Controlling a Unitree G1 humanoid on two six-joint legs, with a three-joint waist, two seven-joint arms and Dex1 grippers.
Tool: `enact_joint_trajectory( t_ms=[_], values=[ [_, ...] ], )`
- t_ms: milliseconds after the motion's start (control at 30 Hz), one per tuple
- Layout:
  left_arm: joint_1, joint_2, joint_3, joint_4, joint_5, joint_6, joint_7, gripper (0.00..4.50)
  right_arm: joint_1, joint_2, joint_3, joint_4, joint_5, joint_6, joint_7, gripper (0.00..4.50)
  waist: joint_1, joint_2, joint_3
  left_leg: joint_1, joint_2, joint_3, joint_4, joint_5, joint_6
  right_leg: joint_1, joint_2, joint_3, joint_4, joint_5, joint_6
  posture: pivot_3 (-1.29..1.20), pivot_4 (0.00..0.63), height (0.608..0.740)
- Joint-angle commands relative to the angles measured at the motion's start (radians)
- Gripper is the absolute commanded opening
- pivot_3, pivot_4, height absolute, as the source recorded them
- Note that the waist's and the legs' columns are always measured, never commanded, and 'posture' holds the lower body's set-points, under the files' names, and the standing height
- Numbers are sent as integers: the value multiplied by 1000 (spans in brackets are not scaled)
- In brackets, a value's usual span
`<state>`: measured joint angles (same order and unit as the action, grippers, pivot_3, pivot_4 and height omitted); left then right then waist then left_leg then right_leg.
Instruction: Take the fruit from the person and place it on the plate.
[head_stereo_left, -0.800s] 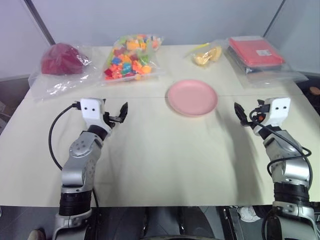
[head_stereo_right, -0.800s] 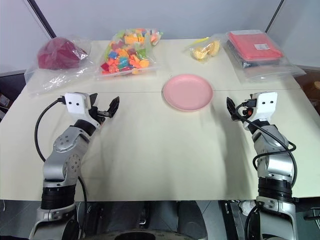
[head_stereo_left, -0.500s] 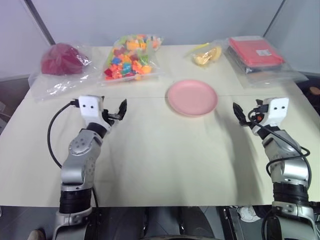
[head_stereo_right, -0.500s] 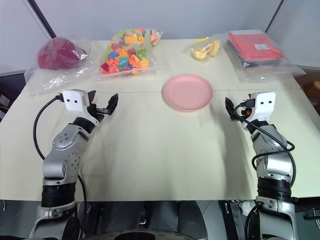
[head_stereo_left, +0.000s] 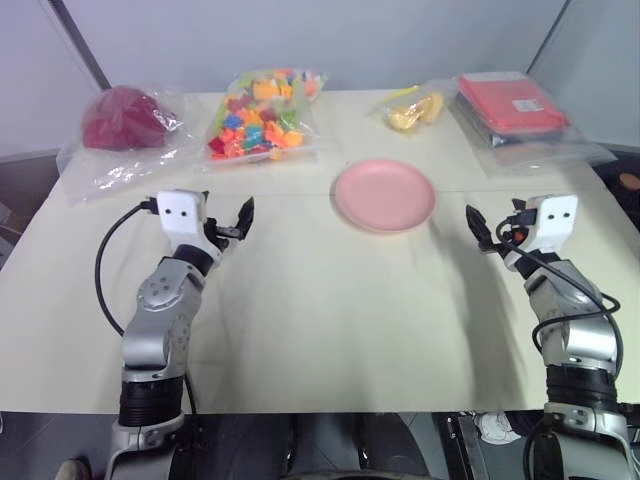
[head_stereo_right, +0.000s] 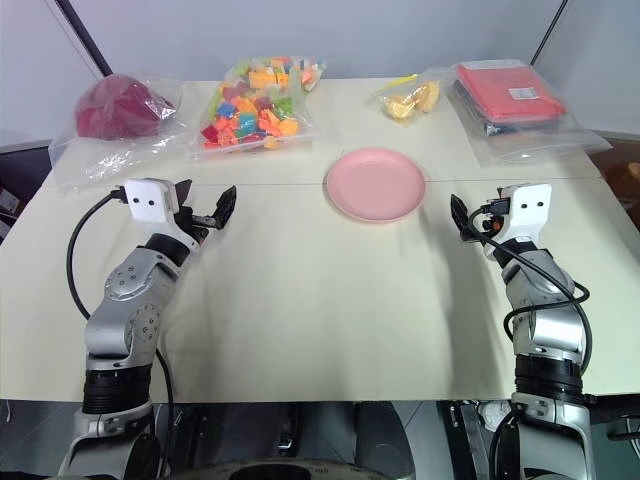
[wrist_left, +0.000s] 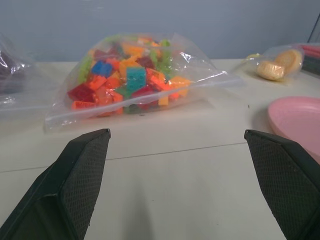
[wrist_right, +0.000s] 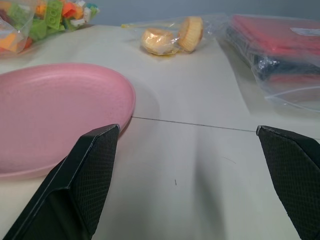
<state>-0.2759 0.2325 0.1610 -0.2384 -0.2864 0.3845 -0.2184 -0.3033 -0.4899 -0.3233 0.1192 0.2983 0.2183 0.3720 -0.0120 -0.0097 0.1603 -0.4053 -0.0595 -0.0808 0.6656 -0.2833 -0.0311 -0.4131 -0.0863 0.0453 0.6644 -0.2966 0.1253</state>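
The pink plate (head_stereo_left: 385, 195) lies flat on the cream table, right of centre, with nothing on it. The fruit and the person are out of view. My left gripper (head_stereo_left: 240, 222) hovers open over the table to the plate's left, its black fingers (wrist_left: 82, 165) spread wide with nothing between them. My right gripper (head_stereo_left: 475, 225) hovers open just right of the plate; in the right wrist view its fingers (wrist_right: 92, 165) frame the plate's near rim (wrist_right: 120, 107) and bare table.
Along the table's far edge lie a bag of coloured bricks (head_stereo_left: 262, 112), a dark red lump in clear plastic (head_stereo_left: 122, 120), pale yellow pieces in a clear bag (head_stereo_left: 415, 110) and a red flat packet (head_stereo_left: 512, 102). A seam (wrist_right: 195, 125) crosses the tabletop.
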Motion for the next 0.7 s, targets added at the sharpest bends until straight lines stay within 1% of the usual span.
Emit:
enact_joint_trajectory(
  t_ms=[33, 700],
  values=[
    [-2, 9, 2, -14, 0, -19, -9, 4500, -10, -4, -13, -27, 5, -16, -2, 4470, 0, 0, 0, 0, 0, 0, 0, 0, 0, 0, 0, 0, 0, 0, 0, 0, 150, 740],
    [6, 8, 8, -23, 6, -22, -5, 4500, -17, 1, 6, -24, -2, -19, 4, 4470, 0, 0, 0, 0, 0, 0, 0, 0, 0, 0, 0, 0, 0, 0, 0, 0, 150, 740]
  ],
)
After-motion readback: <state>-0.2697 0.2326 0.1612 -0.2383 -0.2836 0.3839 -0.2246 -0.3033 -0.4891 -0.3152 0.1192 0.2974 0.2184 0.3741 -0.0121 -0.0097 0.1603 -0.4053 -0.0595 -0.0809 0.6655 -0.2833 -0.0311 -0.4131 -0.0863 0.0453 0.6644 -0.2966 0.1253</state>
